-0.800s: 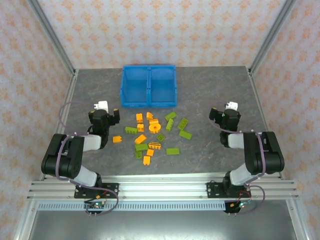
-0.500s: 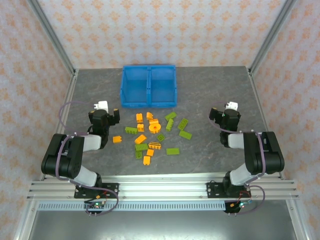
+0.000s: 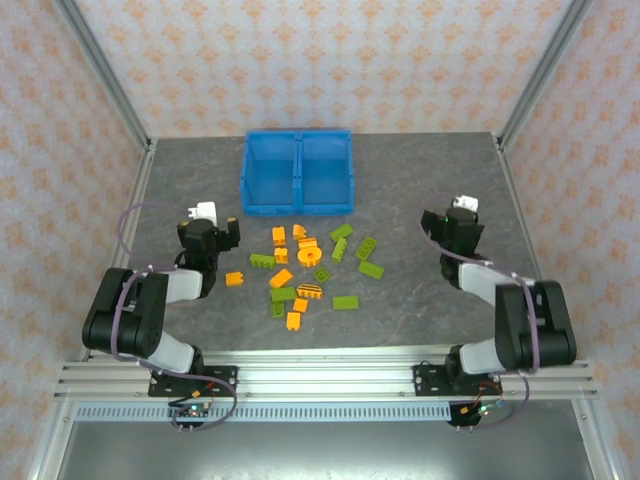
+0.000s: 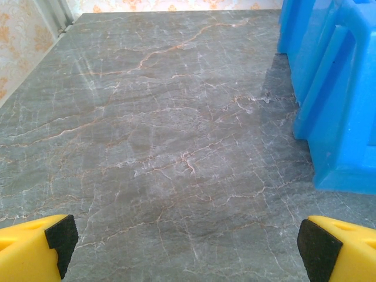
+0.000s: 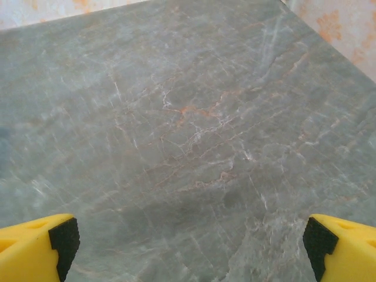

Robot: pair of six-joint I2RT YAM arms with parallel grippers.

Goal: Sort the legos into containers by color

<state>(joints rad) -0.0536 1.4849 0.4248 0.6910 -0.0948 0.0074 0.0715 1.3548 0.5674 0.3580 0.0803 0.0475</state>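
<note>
The legos (image 3: 303,268) lie mixed, orange among green, at the middle of the table (image 3: 420,310), just in front of the containers (image 3: 272,196), which stand near the far edge and appear empty, so sorting looks not yet begun. The left gripper (image 3: 206,226) and right gripper (image 3: 458,216) flank the pile, jaws spread wide and holding nothing, probably so either arm can reach a brick

Left wrist view's right edge crops the containers (image 4: 332,117).
</note>
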